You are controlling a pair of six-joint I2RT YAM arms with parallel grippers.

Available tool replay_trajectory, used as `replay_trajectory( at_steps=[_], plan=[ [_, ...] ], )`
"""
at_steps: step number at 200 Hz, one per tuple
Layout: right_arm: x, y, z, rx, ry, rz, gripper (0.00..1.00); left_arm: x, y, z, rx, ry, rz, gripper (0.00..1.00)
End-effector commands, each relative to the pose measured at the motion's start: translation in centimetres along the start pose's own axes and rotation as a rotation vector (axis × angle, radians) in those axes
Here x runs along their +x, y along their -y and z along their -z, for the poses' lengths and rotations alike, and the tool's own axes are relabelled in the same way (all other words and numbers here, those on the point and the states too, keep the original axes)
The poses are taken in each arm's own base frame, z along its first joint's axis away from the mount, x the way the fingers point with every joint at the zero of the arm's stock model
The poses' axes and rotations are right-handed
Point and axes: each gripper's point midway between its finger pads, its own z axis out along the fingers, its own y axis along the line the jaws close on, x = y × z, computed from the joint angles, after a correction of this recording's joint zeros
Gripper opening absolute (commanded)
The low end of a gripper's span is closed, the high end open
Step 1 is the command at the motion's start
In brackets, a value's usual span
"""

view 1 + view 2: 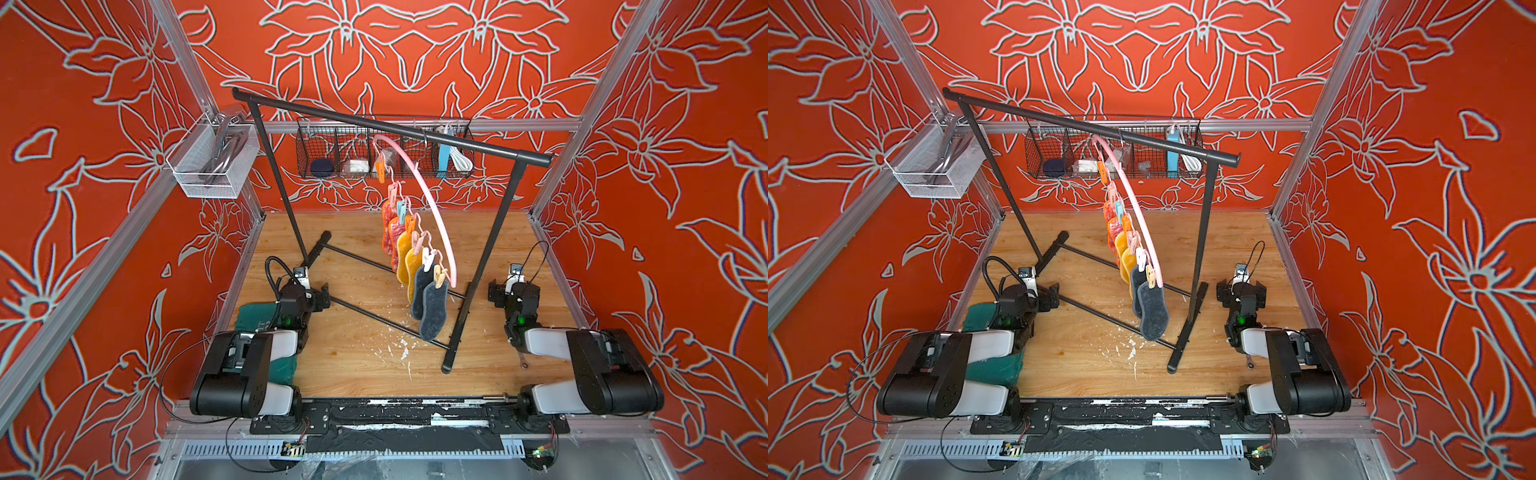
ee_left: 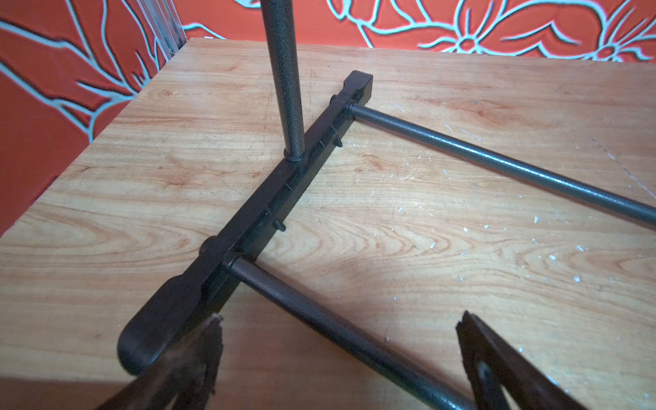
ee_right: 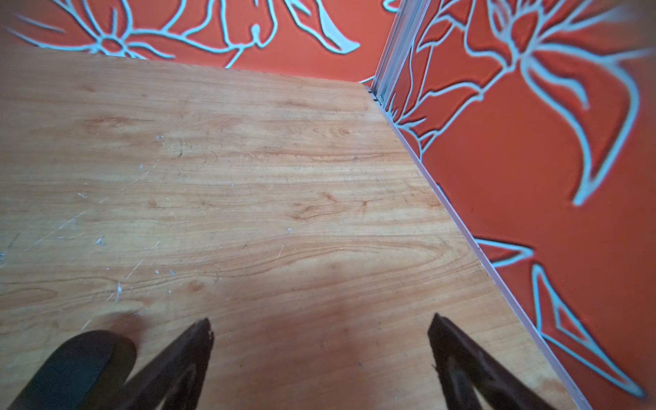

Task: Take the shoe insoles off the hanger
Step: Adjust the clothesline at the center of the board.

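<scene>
In both top views, the pink hanger [image 1: 435,214] is hanging by its hook from the top bar of a tall black rack [image 1: 374,122], turned so that it is running from the back wall toward the robot. The six shoe insoles [image 1: 404,257] are hanging clipped beneath it in a row: red-pink farthest back, yellow in the middle, dark grey nearest. Each is pointing its long axis downward, and none is touching the worktop [image 1: 353,365]. The left pincer [image 1: 305,291] and the right pincer [image 1: 514,291] are sitting low by the worktop, one on either side of the row, below it and well apart from it. The nearest grey insole seems closer to the right arm, though the rack's right upright is standing between them; the left side is offering more open room. In the left wrist view, the jaws are standing spread wide and empty, facing the rack's foot [image 2: 248,227] on the wood; no insole is showing. In the right wrist view, the jaws are likewise spread and empty, facing bare wood beside the side wall [image 3: 532,159].
</scene>
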Motion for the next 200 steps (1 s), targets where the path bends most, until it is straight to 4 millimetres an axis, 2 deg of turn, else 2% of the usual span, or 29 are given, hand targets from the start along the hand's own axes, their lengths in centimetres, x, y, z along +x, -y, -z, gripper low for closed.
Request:
replay_trajectory(
  at_steps=[1,28,42,56,70,75,93,123,138,149,157,177,200],
  plan=[
    [-0.8,0.2,-0.3,0.003,0.018,-0.017,0.99,-1.2,0.1,-0.2,-0.003,0.035,0.014,0.98],
    [-0.9,0.3,-0.2,0.008,0.027,-0.024,0.99,-1.3,0.1,-0.2,-0.002,0.035,0.014,0.98],
    [-1.2,0.9,0.6,0.029,0.043,-0.046,0.99,-1.3,0.3,-0.2,0.007,0.038,0.013,0.98],
    [-2.1,1.7,2.0,0.040,0.108,-0.070,0.99,-1.6,1.6,0.3,0.100,0.042,-0.014,0.98],
    [-2.4,2.1,3.4,0.037,0.089,-0.073,0.99,-2.3,2.6,1.2,0.163,0.050,-0.039,0.98],
    [-3.3,2.2,4.1,0.024,0.110,-0.073,0.99,-2.5,2.8,1.6,0.173,0.046,-0.046,0.98],
    [-4.6,2.6,6.3,-0.003,0.133,-0.070,0.99,-2.9,3.9,2.7,0.243,0.018,-0.104,0.98],
    [-6.7,3.3,10.5,-0.051,0.208,-0.117,0.99,-2.0,4.2,5.6,0.301,0.007,-0.187,0.98],
    [-7.5,4.6,12.8,-0.031,0.257,-0.215,0.99,-2.1,4.7,7.8,0.358,0.016,-0.190,0.98],
    [-7.0,6.8,14.7,0.037,0.260,-0.435,0.99,-1.5,5.1,9.0,0.406,0.003,-0.191,0.98],
    [-6.6,7.4,15.6,0.042,0.263,-0.541,0.99,-1.0,5.4,9.7,0.443,-0.021,-0.189,0.98],
    [-7.9,4.3,17.7,-0.180,0.322,-0.441,0.99,-0.2,5.1,10.2,0.474,-0.057,-0.154,0.98],
    [-8.2,0.8,18.4,-0.366,0.268,-0.299,0.99,-0.6,5.2,10.4,0.501,-0.053,-0.136,0.98]
  ],
)
